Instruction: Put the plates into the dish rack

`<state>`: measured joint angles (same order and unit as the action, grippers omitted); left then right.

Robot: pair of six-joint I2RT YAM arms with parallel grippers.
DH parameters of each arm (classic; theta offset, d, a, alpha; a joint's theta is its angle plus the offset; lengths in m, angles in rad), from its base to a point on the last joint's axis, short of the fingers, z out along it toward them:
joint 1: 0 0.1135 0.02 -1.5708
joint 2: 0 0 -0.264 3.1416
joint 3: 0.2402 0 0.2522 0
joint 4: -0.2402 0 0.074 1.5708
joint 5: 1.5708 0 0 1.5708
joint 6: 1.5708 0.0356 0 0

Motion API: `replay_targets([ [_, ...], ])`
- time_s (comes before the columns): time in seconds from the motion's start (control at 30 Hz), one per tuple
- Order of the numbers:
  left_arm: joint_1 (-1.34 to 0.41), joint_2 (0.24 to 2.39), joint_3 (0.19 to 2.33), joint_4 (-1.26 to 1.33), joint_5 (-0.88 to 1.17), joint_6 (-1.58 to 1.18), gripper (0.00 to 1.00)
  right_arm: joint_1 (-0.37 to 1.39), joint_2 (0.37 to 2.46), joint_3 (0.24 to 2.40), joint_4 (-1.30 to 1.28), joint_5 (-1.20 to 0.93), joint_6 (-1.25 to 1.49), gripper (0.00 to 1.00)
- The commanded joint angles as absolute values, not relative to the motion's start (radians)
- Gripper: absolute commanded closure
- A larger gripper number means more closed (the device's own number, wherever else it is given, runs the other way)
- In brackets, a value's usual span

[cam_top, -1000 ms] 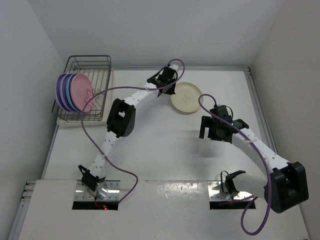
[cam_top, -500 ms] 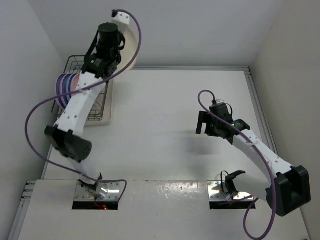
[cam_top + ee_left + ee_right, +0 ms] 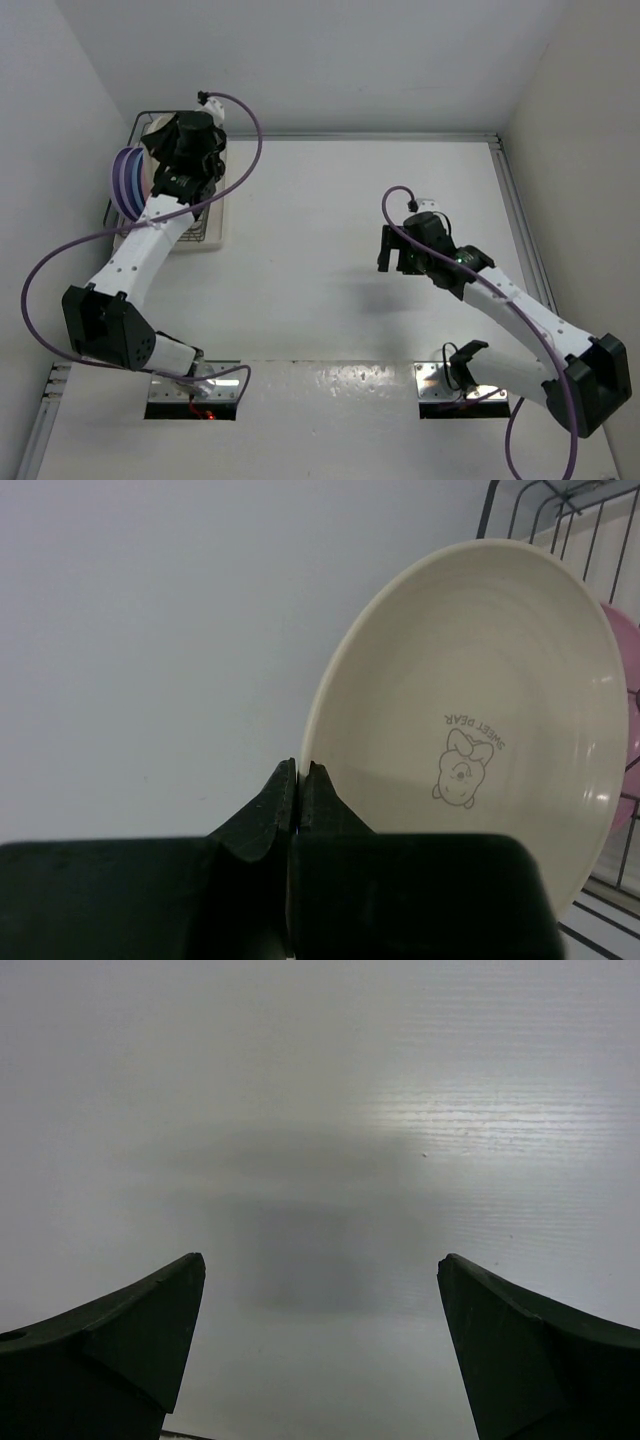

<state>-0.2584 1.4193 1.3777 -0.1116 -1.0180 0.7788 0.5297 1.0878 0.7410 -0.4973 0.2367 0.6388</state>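
From above, the left arm covers most of the dish rack point(image 3: 207, 218), so its prongs and the slot under the wrist cannot be seen. Only the edges of the purple, lilac, blue and pink plates point(image 3: 122, 182) stand out at the rack's left side. They are upright and close together.

In the left wrist view the dark body of the left tool point(image 3: 297, 770) cuts off the lower part of the cream plate point(image 3: 470, 720). The tool is pinching this plate at its rim, with the two fingers pressed together on the thin edge. The plate is held on edge, with its hollow face toward the camera, just beside the pink plate point(image 3: 625, 670), which shows only as a narrow strip at the right border. Thin dark wires of the rack pass behind and below them.

The cream plate is round, shallow and glossy, with faint rings and a small bear drawing with the words "SWEET DEAR".

The right tool point(image 3: 320, 1260) hangs over the bare white desk point(image 3: 320, 220), well apart from the rack. Its fingers are spread wide with nothing between them, and a soft shadow lies below.
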Motion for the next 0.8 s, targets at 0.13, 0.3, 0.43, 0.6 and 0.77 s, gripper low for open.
replay_targets([
  [0.13,-0.198,1.318,1.228,0.118,-1.02,0.854,1.0,0.569,0.99,0.692,-0.428,0.324,0.696,0.0],
  [0.3,-0.164,1.338,1.169,0.26,-0.983,0.897,1.0,0.571,0.951,0.667,-0.449,0.345,0.698,0.0],
  [0.43,-0.146,1.348,1.12,0.301,-0.927,0.897,1.0,0.569,0.925,0.653,-0.453,0.36,0.696,0.0],
  [0.6,-0.137,1.368,1.031,0.451,-0.871,0.945,1.0,0.569,0.911,0.641,-0.451,0.353,0.707,0.0],
  [0.77,-0.126,1.422,0.99,0.512,-0.847,0.962,1.0,0.569,0.908,0.65,-0.457,0.348,0.713,0.0],
])
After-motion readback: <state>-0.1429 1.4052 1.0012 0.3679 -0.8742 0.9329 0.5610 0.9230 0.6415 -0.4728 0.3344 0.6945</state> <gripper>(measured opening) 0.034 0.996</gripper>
